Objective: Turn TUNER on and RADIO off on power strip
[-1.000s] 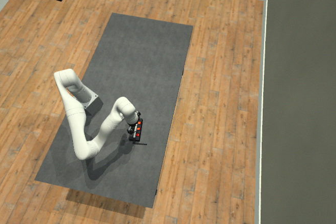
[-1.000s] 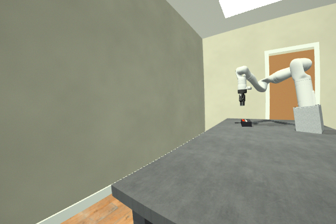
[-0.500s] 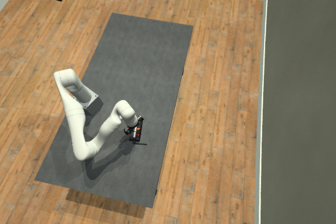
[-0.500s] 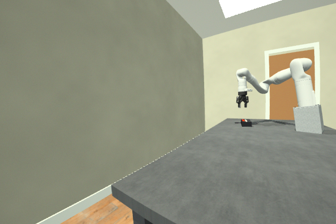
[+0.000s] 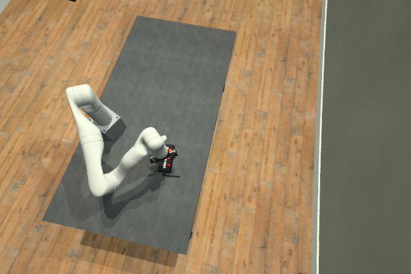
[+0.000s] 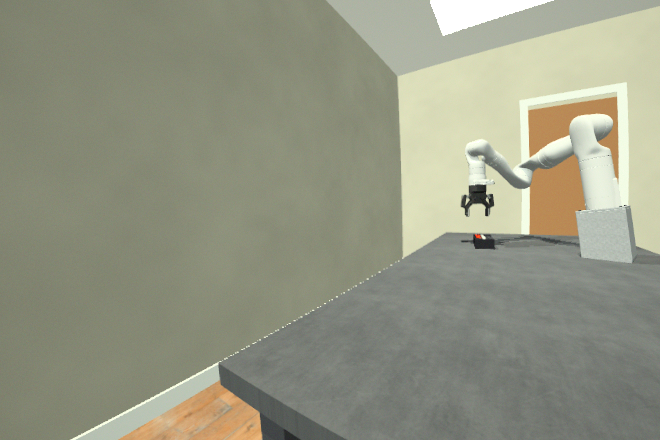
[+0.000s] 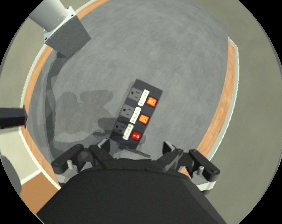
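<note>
The power strip lies flat on the dark table, switches up. In the wrist view it has three sockets, three white labels and a row of three switches. The end switch nearest the gripper is red; the middle switch and the far switch are bright orange. The label lettering is too small to read, so I cannot tell which is TUNER or RADIO. My gripper is open and empty, well above the strip, and partly hides it in the top view.
A thin dark cord sticks out at the strip's red-switch end. The grey table carries the arm's base block. The table's long edge runs beyond the switch side of the strip.
</note>
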You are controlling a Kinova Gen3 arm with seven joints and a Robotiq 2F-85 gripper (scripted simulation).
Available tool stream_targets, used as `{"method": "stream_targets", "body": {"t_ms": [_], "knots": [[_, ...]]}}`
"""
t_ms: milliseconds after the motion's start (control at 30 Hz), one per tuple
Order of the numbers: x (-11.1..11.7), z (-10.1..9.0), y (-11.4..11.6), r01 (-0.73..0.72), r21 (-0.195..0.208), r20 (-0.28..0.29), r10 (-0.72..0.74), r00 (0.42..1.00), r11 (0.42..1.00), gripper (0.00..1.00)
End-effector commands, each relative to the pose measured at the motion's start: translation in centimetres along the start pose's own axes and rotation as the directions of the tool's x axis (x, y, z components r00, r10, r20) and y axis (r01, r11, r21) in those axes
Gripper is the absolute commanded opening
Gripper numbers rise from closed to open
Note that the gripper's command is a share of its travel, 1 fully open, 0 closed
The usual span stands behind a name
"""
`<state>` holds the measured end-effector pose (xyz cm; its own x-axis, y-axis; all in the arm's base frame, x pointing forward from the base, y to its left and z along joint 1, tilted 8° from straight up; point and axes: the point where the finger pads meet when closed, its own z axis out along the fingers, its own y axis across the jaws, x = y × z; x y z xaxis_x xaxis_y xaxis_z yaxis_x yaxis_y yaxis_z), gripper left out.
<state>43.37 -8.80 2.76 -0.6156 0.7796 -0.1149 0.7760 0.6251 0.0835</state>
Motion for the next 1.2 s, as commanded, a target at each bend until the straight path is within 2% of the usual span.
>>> {"method": "stream_targets", "body": {"t_ms": [0,300,767,800,1167], "knots": [[-0.3,0.8,-0.4,-0.122,0.003,-0.002,0.122,0.993,0.993,1.00],[-0.5,1.8,-0.8,-0.328,0.005,-0.001,0.328,0.945,0.945,1.00],[-0.6,2.1,-0.8,-0.380,0.005,-0.001,0.380,0.925,0.925,1.00],[-0.6,2.1,-0.8,-0.380,0.005,-0.001,0.380,0.925,0.925,0.00],[-0.6,2.1,-0.8,-0.380,0.005,-0.001,0.380,0.925,0.925,0.00]]}}
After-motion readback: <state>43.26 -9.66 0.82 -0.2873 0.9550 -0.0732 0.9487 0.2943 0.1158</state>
